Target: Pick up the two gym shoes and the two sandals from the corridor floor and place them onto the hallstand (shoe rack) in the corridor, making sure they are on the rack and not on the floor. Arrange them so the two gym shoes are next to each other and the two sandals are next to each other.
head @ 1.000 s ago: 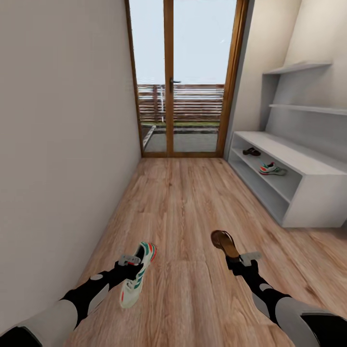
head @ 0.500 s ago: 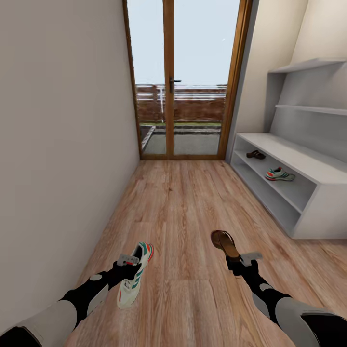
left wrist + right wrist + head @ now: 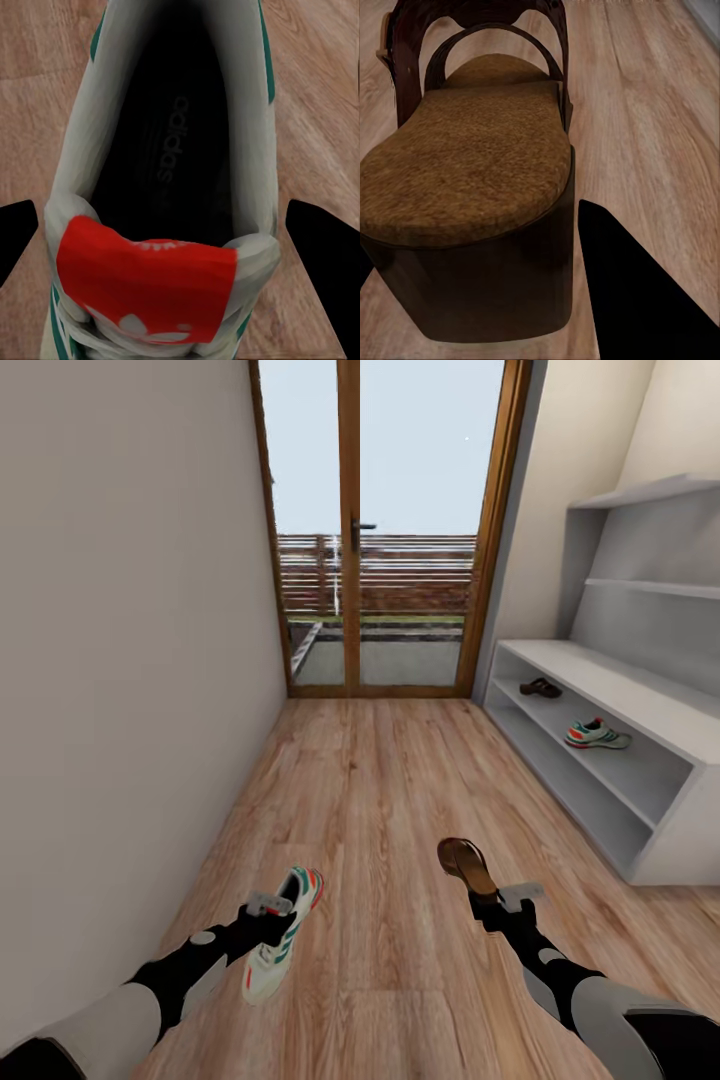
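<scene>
Narrow corridor, wood-plank floor [image 3: 380,780], glass door [image 3: 385,530] at the far end, pale hallstand [image 3: 640,750] along the right wall. Compared with a second ago the whole view has shifted, so the rack sits further right. Left gripper [image 3: 268,920] jaws are clamped on a gym shoe [image 3: 280,945]; right gripper [image 3: 497,905] grips a sandal [image 3: 468,868]. Inside the hallstand's shelf: the other sandal [image 3: 541,687] and another gym shoe [image 3: 597,735], apart.
</scene>
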Motion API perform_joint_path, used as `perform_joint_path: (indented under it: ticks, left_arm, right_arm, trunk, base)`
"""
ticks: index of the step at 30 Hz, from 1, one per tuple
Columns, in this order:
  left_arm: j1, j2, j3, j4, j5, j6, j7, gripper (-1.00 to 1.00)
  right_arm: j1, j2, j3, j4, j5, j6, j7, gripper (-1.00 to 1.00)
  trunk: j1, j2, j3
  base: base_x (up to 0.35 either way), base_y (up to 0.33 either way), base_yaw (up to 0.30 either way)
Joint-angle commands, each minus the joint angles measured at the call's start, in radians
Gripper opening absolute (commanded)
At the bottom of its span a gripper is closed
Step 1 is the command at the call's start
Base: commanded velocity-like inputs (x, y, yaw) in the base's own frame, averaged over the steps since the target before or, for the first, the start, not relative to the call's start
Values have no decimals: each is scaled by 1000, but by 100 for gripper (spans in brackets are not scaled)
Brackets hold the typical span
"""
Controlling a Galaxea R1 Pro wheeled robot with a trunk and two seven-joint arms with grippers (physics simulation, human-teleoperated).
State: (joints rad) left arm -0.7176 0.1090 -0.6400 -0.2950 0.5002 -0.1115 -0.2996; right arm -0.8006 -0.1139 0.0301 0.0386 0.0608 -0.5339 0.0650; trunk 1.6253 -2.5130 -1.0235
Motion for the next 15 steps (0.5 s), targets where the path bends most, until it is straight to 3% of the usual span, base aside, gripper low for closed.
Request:
perform_joint_path:
  ticks: [1, 5, 15]
  left_arm:
    - [0, 0, -14, 0, -5, 1, 1, -100]
    - [0, 1, -92, 0, -30, 7, 0, -100]
    - [0, 1, -108, 0, -34, 3, 2, -100]
  right_arm:
    - [0, 0, -1, 0, -3, 0, 2, -100]
    - [0, 0, -1, 0, -3, 0, 1, -100]
    - [0, 0, -1, 0, -3, 0, 1, -100]
  trunk:
    - [0, 0, 0]
    - [0, 0, 0]
    - [0, 0, 0]
  base:
    - [347, 0, 0]
    - [347, 0, 0]
    - [347, 0, 0]
